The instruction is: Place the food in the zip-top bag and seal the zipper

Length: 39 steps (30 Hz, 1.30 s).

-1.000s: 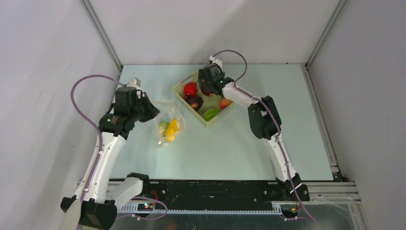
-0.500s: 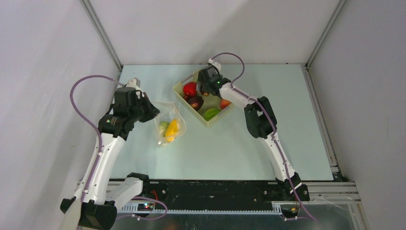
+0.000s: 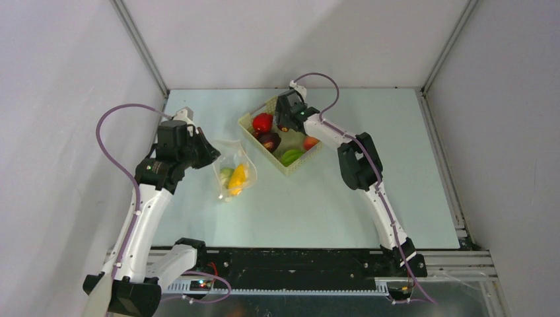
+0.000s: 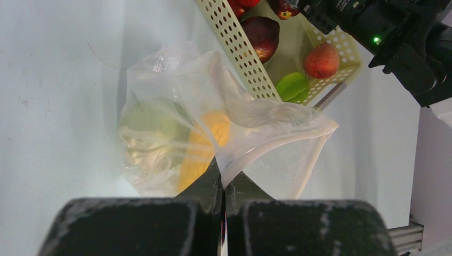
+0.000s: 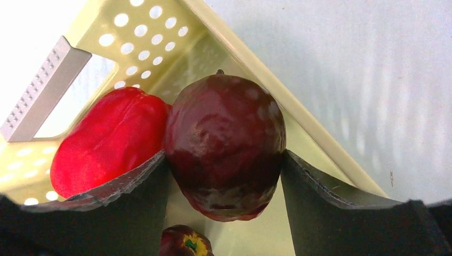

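Fingers [image 5: 133, 186] of the right gripper [image 5: 224, 160] are hugging both sides of the dark red fruit [image 5: 224, 122], sitting in the basket [image 5: 277, 85] beside the red pepper [image 5: 106, 138]. It's looking slick, so it might be squirting free on the lift. The left gripper [image 4: 224, 180] is pinching the floppy bag [image 4: 176, 96], whose mouth could be sagging shut.

Basket wall [image 5: 256, 61] one side, red pepper [image 5: 106, 144] other — right pincer [image 5: 224, 160] hemmed in.

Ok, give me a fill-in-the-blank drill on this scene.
The left end effector pinches the ___'s edge.
The right end effector clasps a dark red fruit inside the ___.
Beside that fruit lies a bright ___ pepper.
Missing words: bag; basket; red.
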{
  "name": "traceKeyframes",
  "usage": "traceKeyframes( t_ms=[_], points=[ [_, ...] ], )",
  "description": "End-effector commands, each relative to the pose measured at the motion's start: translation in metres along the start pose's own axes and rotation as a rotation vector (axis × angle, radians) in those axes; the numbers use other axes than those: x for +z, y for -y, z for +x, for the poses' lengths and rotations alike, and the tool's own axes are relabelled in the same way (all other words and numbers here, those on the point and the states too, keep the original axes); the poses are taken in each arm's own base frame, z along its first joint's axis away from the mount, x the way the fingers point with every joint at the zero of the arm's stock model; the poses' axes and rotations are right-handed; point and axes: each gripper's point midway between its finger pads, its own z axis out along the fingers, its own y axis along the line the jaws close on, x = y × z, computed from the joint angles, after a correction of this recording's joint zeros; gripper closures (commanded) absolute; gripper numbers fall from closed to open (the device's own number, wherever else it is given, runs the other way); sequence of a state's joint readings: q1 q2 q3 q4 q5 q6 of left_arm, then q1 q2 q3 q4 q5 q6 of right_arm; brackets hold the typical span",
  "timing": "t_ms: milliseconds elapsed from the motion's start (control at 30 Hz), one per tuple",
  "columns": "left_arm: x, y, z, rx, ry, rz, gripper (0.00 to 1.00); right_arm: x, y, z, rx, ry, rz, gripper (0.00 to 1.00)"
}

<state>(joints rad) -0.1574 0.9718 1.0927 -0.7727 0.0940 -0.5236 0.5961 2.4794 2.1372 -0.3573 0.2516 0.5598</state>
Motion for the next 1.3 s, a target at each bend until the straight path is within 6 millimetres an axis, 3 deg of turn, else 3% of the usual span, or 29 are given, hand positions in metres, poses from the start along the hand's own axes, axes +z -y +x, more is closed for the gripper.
traceKeyframes(
  t_ms=[0,100,167,200,300,400,467,600,667,800,967,1133,1267],
  points=[
    [-0.007,0.008,-0.009,0.002,0.036,0.045,1.0,-0.034,-0.014,-0.041,0.011,0.093,-0.044,0.64],
    [-0.007,0.008,-0.009,0.001,0.038,0.043,1.0,-0.058,-0.023,-0.052,-0.001,0.127,-0.086,0.69],
    [-0.007,0.008,-0.009,0.001,0.04,0.041,1.0,-0.085,-0.031,-0.065,-0.013,0.161,-0.12,0.71],
    [-0.007,0.008,-0.009,0.001,0.04,0.043,1.0,-0.088,-0.028,-0.06,-0.022,0.157,-0.12,0.71],
    [-0.007,0.009,-0.008,0.002,0.036,0.051,1.0,-0.125,-0.039,-0.069,-0.059,0.181,-0.165,0.71],
    [-0.005,0.01,-0.006,0.001,0.026,0.06,1.0,-0.153,-0.041,-0.058,-0.088,0.157,-0.194,0.72],
    [-0.005,0.013,-0.005,0.001,0.019,0.073,1.0,-0.181,-0.053,-0.05,-0.115,0.162,-0.247,0.72],
    [-0.004,0.016,-0.003,-0.001,0.013,0.092,1.0,-0.247,-0.076,-0.04,-0.2,0.213,-0.361,0.73],
    [-0.004,0.017,-0.003,-0.003,0.012,0.097,1.0,-0.291,-0.087,-0.039,-0.247,0.252,-0.424,0.73],
    [-0.003,0.019,-0.002,-0.005,0.005,0.112,1.0,-0.341,-0.107,-0.013,-0.308,0.243,-0.549,0.73],
    [-0.001,0.022,0.001,-0.006,-0.008,0.129,1.0,-0.373,-0.129,0.018,-0.35,0.224,-0.617,0.73],
    [-0.002,0.025,0.003,-0.002,-0.018,0.148,1.0,-0.381,-0.153,0.043,-0.331,0.177,-0.696,0.73],
    [-0.003,0.027,0.003,0.001,-0.017,0.16,1.0,-0.386,-0.17,0.052,-0.301,0.167,-0.75,0.72]
  ],
)
